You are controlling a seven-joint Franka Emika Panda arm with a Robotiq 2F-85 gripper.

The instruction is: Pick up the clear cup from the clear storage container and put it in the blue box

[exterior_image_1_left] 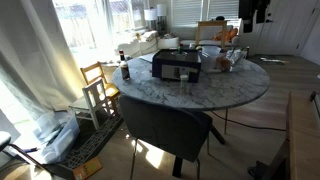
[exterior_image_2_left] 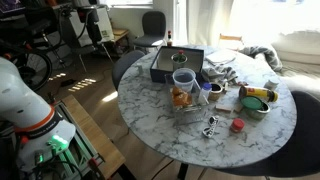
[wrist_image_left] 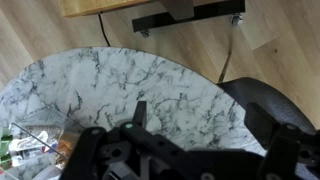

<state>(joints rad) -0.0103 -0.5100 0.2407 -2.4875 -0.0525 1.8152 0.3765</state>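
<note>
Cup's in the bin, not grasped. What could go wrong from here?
1. The clear cup stands in the clear storage container beside orange items; a grasp may snag them or drag the light-looking bin along.
2. The blue box sits right behind the container; a low carry may clip its near wall.

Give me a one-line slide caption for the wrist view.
Wrist camera looks down past the gripper onto a round marble table, dark chair at its edge, wooden floor beyond.
</note>
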